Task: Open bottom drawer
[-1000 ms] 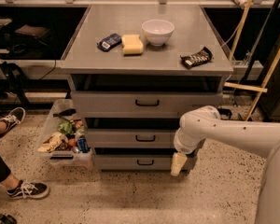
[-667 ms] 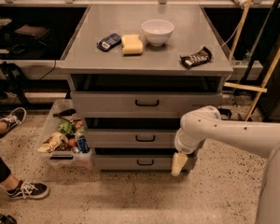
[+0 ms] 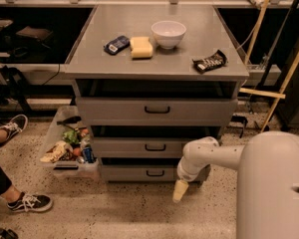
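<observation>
The bottom drawer (image 3: pixel 134 173) is the lowest and slimmest grey front of three in the cabinet, with a small black loop handle (image 3: pixel 155 173) at its centre. It stands pulled out a little, a dark gap above its front. My white arm reaches in from the lower right. My gripper (image 3: pixel 180 190) hangs pointing down at the drawer's right end, right of the handle, just above the floor. It holds nothing that I can see.
The middle drawer (image 3: pixel 139 147) and the tall top drawer (image 3: pixel 154 110) sit above. The cabinet top holds a white bowl (image 3: pixel 168 33), a yellow sponge (image 3: pixel 141 47), a blue packet (image 3: pixel 116 44) and a dark snack bar (image 3: pixel 209 61). A clear bin of snacks (image 3: pixel 69 148) stands left. A person's shoes (image 3: pixel 28 202) are at lower left.
</observation>
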`<action>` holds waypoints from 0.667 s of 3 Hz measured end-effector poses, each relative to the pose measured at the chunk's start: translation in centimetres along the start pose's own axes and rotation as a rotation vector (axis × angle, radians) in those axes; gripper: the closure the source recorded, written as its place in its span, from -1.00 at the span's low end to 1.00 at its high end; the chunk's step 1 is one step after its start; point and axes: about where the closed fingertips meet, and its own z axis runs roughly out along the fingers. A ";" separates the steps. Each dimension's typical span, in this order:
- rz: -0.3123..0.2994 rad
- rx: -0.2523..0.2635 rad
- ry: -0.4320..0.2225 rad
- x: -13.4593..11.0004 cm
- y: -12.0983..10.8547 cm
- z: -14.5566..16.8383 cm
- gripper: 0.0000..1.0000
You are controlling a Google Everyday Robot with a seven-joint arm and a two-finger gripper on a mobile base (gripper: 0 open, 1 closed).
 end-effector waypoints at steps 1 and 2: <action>0.023 -0.037 -0.002 0.7 1.0 3.1 -1.00; 0.022 -0.037 -0.002 0.7 1.0 3.1 -1.00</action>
